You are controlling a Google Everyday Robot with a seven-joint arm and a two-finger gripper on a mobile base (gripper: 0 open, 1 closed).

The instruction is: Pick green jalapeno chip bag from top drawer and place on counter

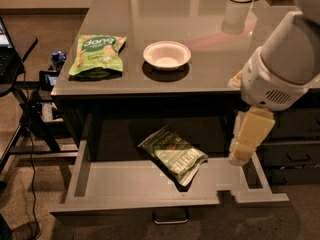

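Near the table's left edge lies a light-green bag. To its right, apart from it, sits 1 white bowl. Neither belongs to this job.

Below the table's front edge the top drawer stands pulled out, its small metal handle on the front. The green jalapeno chip bag lies flat and askew on the drawer's bottom, a little right of the middle, with 1 corner close to the front wall. Nothing touches it.

Further right, under the table's front-right corner, the hand hangs from the pale arm. Its tip is low over the drawer's right end, just beside the side wall and apart from the bag. I cannot tell whether it is released or clenched, but it is plainly not on the bag.

I judge this to be the reach, step 1 of 3, with lift and placing not yet begun. The next move calls for the hand to go left over the bag, ready to take it, then come down without striking the table's front edge or the drawer walls. The bag looks thin and crinkly, so a raised fold or sealed edge is likely the best place to pinch.
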